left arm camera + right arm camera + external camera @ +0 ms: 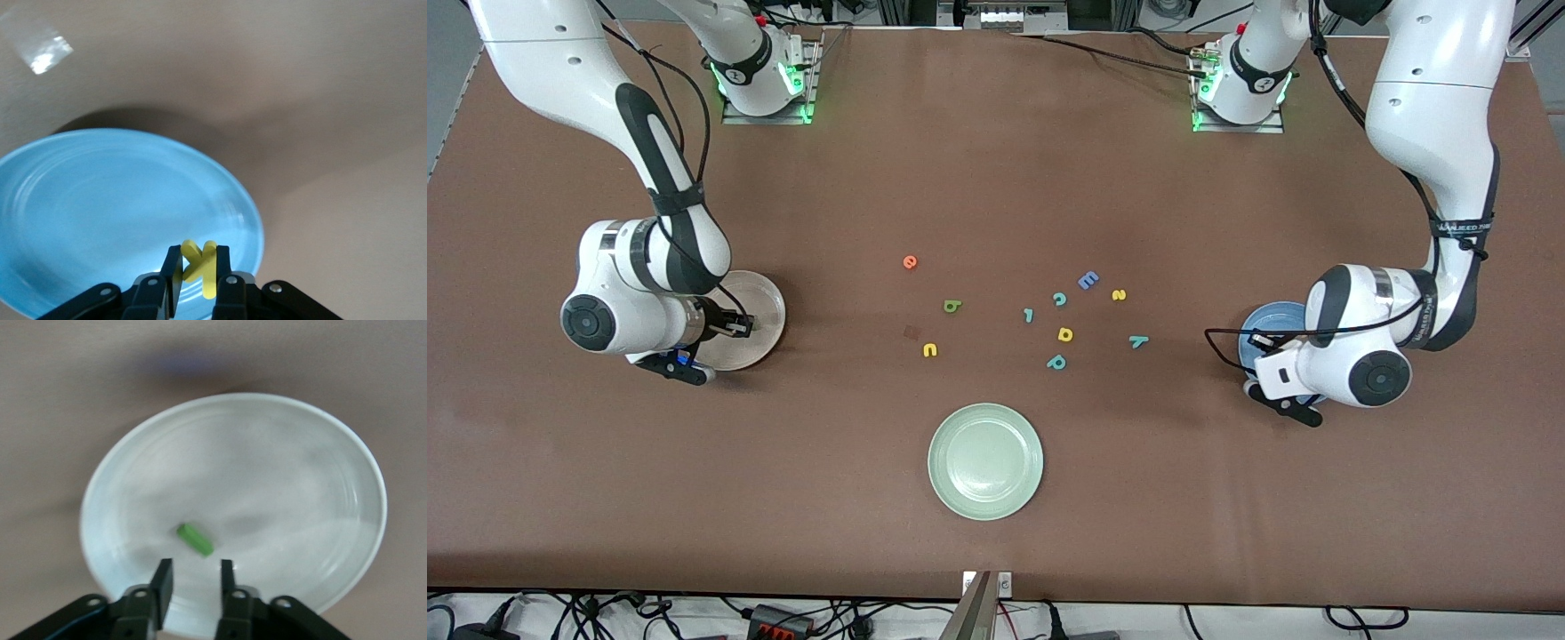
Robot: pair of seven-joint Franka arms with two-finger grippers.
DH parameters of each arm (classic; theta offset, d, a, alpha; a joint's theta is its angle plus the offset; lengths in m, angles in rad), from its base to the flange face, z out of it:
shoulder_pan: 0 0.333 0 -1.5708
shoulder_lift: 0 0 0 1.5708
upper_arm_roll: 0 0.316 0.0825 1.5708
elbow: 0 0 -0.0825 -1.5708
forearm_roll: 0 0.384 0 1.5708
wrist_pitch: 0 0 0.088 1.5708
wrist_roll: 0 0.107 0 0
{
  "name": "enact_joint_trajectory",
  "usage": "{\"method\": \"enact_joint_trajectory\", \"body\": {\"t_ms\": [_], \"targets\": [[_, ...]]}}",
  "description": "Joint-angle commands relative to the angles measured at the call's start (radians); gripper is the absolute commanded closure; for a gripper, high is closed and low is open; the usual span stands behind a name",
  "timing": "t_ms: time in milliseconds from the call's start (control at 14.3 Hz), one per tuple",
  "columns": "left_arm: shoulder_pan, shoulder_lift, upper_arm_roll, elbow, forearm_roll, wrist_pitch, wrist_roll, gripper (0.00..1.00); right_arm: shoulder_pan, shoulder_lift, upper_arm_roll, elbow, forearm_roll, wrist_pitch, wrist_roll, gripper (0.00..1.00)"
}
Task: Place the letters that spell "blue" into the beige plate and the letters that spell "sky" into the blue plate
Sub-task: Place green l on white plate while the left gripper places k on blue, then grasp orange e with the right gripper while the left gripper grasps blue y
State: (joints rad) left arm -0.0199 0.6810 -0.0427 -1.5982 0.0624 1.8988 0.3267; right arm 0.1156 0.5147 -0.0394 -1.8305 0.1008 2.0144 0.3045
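Now bent low over the beige plate (769,307), mid-left in frame: right gripper (192,581), fingers parted above the green l (195,539) lying inside. Mid-right, over the blue plate (100,200): left gripper (199,270), fingers clamped on the yellow k (200,263). Scattered centre-frame on the table (996,178): remaining letters, pale green plate (985,460) below.

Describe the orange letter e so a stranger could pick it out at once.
Start at the cluster of small foam letters on the brown table, between the beige plate and the blue plate. The orange foam letter e lies apart at the cluster's edge, farthest from the front camera. It is the only orange piece.
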Motion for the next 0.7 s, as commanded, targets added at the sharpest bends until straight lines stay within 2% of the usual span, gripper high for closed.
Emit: {"method": "enact_joint_trajectory", "body": {"t_ms": [0, 70, 140, 280, 419, 629], "targets": [[0.009, -0.024, -0.009, -0.046, 0.025, 0.031, -0.009, 0.70, 0.048, -0.116, 0.035, -0.022, 0.011, -0.069, 0.022, 0.00], [0.006, -0.024, -0.009, -0.046, 0.025, 0.031, -0.009, 0.41, 0.080, -0.142, 0.038, -0.048, 0.013, -0.062, 0.043, 0.00], [0.006, -0.024, -0.009, -0.045, 0.025, 0.028, -0.008, 0.02, 0.126, -0.160, 0.038, -0.071, 0.013, -0.049, 0.045, 0.00], [0.006, -0.027, -0.019, -0.043, 0.023, 0.022, -0.023, 0.00, 0.209, -0.177, 0.038, -0.123, 0.014, 0.019, 0.048, 0.00], [0.003, -0.032, -0.028, -0.043, 0.016, 0.022, -0.059, 0.00, 0.298, -0.185, 0.041, -0.183, 0.063, 0.123, 0.138, 0.00], [0.001, -0.032, -0.092, -0.032, 0.008, 0.023, -0.208, 0.00, 0.392, -0.182, 0.044, -0.280, 0.066, 0.271, 0.168, 0.00]]}}
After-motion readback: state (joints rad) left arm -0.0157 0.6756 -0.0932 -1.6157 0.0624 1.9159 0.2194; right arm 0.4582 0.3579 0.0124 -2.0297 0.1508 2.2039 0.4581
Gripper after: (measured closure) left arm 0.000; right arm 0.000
